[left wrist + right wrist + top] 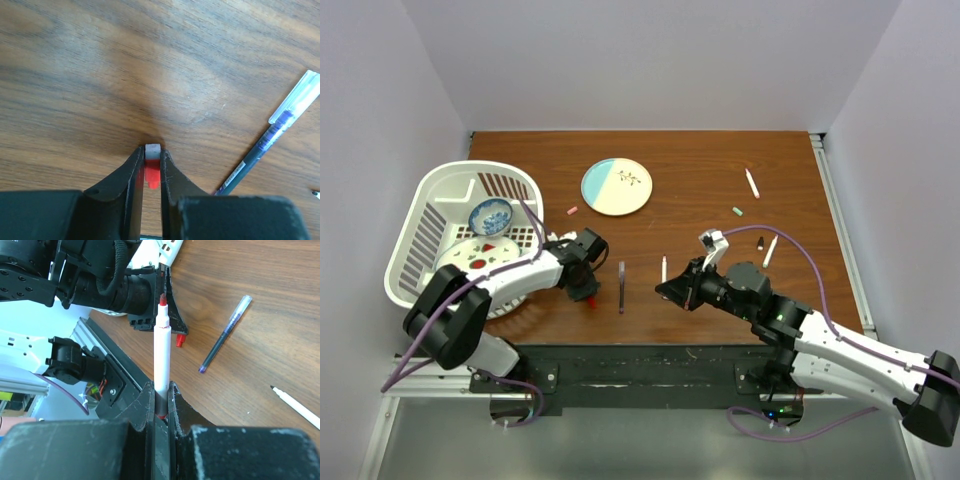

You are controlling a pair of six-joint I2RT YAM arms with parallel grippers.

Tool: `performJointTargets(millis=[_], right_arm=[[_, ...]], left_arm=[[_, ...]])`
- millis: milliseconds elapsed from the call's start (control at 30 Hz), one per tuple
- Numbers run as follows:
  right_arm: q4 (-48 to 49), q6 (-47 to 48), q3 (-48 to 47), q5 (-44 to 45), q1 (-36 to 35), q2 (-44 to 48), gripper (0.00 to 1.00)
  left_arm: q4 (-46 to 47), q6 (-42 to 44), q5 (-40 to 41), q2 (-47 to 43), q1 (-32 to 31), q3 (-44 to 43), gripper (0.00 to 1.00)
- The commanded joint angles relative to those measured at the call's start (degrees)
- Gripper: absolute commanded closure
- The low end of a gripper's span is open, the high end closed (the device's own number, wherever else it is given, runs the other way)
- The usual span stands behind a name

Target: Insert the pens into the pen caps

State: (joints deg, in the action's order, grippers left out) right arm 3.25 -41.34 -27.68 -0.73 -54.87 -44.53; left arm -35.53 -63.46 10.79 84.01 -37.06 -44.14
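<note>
L gripper [152,156] is nearly shut, pinching the red cap [152,172] betw. its pads, low over the table [150,60]. The cap's pale end pokes out past the tips. I judge it's gripped by the sides so an end is left free for a pen; can't tell which end is the open one.

R gripper [161,392] is closed tight on the red-tip pen [161,352] near its back end, nib fwd, so most of the barrel sticks out as reach. In R wrist view the nib points roughly toward L gripper and the cap, but they're apart, so not yet inserted.

Next, I reckon: get nib and cap mouth on one axis, then push. Slim parts, so a small miss = slip.

Purple pen [621,287] and a white pen [664,269] lie betw. my arms. Another pen [752,183] and a green cap [737,211] lie further back on R side.
</note>
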Motion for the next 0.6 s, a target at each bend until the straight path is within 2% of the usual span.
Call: performJointTargets(millis=[0,133,300,333,433,567], right_arm=[[1.23,1.26,-0.44,-1.89,-0.32,0.24,1.0],[7.64,0.92,0.87,-9.19,-0.32,-1.17,1.0],[16.42,-0.14,2.89,-16.57,-0.41,-2.22,1.0],[17.57,-0.49,3.07,-17.45,-0.5,-2.49,1.0],[21.53,-0.93,3.51,-19.31,-1.11,-4.33,1.0],[24.7,-0.93,3.78,-19.75,-2.17,-5.56,1.0]], left_arm=[[1.16,0.79,0.73,-3.75,-0.47,-1.29,1.0],[9.58,7.29,-2.51,-15.49,-0.47,-2.97,1.0],[32.33,13.62,-10.51,-29.93,-0.47,3.43,1.0],[41.15,13.98,-12.61,-34.22,-0.47,5.19,1.0],[52.1,13.37,-16.93,-39.6,-0.47,10.82,1.0],[58.1,11.35,-23.15,-40.41,-0.47,13.55,1.0]])
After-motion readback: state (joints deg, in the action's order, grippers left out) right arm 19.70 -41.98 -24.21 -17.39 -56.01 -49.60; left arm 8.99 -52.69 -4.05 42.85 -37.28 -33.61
